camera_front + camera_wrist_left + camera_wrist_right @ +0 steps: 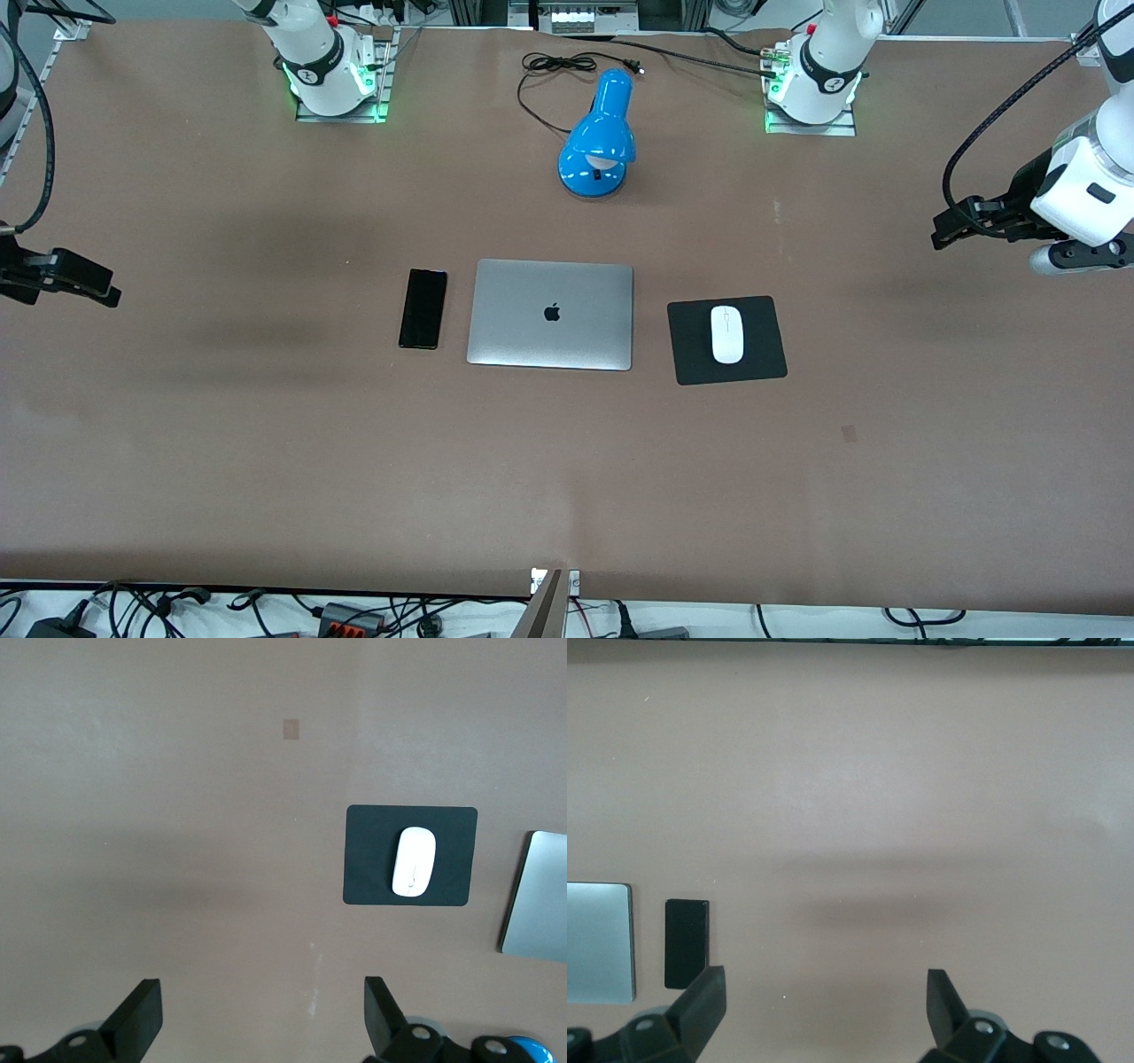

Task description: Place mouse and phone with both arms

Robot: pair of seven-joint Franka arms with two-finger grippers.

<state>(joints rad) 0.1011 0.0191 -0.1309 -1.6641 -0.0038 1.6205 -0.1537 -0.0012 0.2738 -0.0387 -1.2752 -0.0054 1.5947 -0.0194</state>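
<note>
On the brown desk (266, 443) a closed silver laptop (551, 314) is laid at the middle, with a blue lamp (599, 142) farther from the front camera. Toward the left arm's end, a black pad (762, 354) is set just beside the laptop, and the mouse (727, 334) is seen resting on it. The phone (423, 308) is laid flat just beside the laptop toward the right arm's end. Both task items appear already placed, so the work is judged finished or nearly so.

The left gripper (261, 1014) is held over bare desk at the left arm's end, well apart from the mouse, its jaws spread wide and nothing between them. The right gripper (824, 1005) is held over bare desk at the right arm's end, well apart from the phone, jaws likewise spread and empty.

What remains is judged to be a clean retreat: both arms are best kept high and drawn away from the items, so that neither mouse nor phone is nudged out of line
</note>
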